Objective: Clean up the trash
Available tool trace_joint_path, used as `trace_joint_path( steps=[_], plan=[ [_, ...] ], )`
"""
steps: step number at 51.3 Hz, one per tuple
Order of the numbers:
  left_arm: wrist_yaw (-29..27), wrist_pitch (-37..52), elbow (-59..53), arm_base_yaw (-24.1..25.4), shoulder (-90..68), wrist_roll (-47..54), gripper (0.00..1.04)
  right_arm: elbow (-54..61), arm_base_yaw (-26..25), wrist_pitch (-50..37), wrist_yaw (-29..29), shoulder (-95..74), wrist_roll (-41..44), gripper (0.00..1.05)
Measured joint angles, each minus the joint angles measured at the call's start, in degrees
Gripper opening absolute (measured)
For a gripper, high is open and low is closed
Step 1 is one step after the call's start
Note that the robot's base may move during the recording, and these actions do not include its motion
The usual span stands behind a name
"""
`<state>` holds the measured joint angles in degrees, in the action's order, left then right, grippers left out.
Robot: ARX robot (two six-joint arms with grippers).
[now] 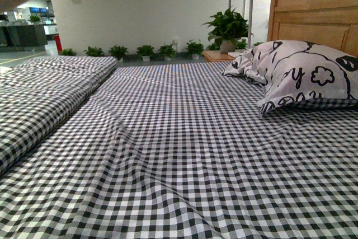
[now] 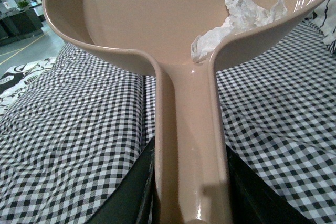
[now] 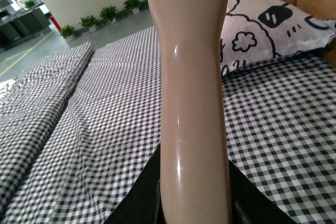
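The trash (image 2: pixel 244 17), a crumpled wad of white paper, lies inside the pan of the pinkish-beige dustpan (image 2: pixel 131 19), near where the pan meets its handle. My left gripper (image 2: pixel 191 192) is shut on the dustpan's handle, dark fingers (image 2: pixel 126 192) on both sides, and holds it above the checked bed. My right gripper (image 3: pixel 194 192) is shut on the beige brush handle (image 3: pixel 191 87), which rises out of frame; the brush head is out of view. Neither gripper shows in the front view, only a beige blur at its top left corner.
A black-and-white checked sheet (image 1: pixel 184 155) covers the bed. A folded checked duvet (image 1: pixel 39 93) lies at the left. A patterned pillow (image 1: pixel 302 76) rests at the right against a wooden headboard (image 1: pixel 313 4). Potted plants (image 1: pixel 226 26) line the far wall.
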<state>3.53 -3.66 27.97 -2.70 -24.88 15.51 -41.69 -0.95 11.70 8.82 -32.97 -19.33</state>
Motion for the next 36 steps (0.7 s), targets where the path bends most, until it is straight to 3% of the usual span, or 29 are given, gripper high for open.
trace_joint_path(
  steps=[13,36],
  plan=[
    [-6.6,-1.0,-2.2,-6.9,6.8,-4.3,0.28,2.0,0.4,2.1,-1.0,4.7,0.8,0.19],
    [-6.8,0.3,-4.9,-7.6,8.2,-10.1,0.28,4.1,1.3,1.9,-3.6,7.4,1.8,0.19]
  ],
)
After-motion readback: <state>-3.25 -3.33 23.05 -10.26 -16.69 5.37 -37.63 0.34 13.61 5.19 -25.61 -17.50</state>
